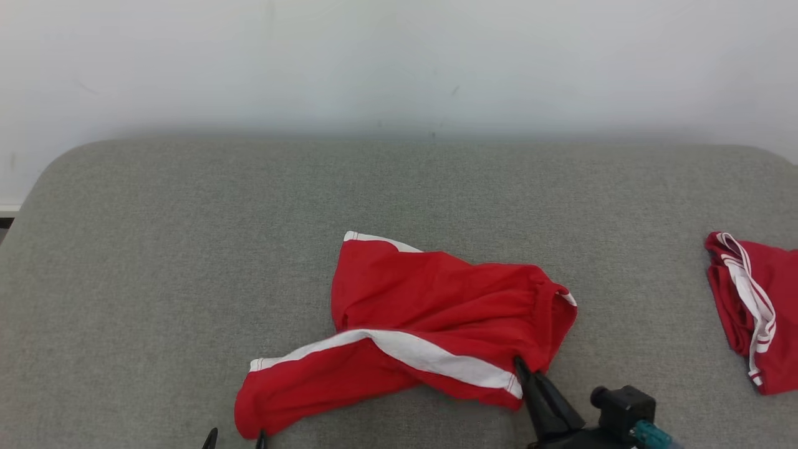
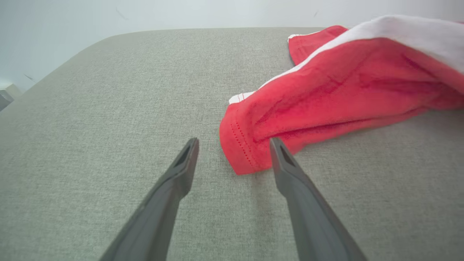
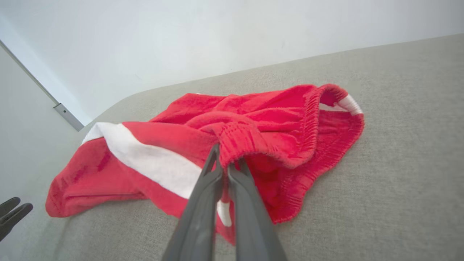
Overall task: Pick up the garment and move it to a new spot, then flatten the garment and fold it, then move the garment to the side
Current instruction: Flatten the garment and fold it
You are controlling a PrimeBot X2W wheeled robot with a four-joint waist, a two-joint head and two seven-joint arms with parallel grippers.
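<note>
room: plain white wall (image 1: 399, 62) behind, scuffed with a few small dark marks.

surface: grey woven upholstered surface (image 1: 187, 249) with rounded far corners, spanning the head view side to side.

other items: second red garment (image 1: 760, 299) with thin white piping, bunched at the 3 o'clock edge of the head view, well apart from the work. nothing lay between it and the main piece.

task item: garment (image 1: 430, 299), red shorts with a broad white stripe (image 1: 430, 355), lay crumpled near the middle of the surface toward the 6 o'clock side in the head view. one leg ran out toward 7 o'clock. the elastic waistband (image 3: 311, 119) was bunched at the 4 o'clock end.

left fingers (image 2: 281, 159): spread wide apart, empty, low over the surface at the 7 o'clock tip of the garment. the stitched leg hem (image 2: 243, 152) sat between the tips, nearer the one at 3 o'clock in the left wrist view, which overlapped the cloth. contact could not be told.

right fingers (image 3: 214, 174): pressed together on a fold of the waistband at the garment's 5 o'clock edge in the head view, red cloth pinched and puckered at the tips.
</note>
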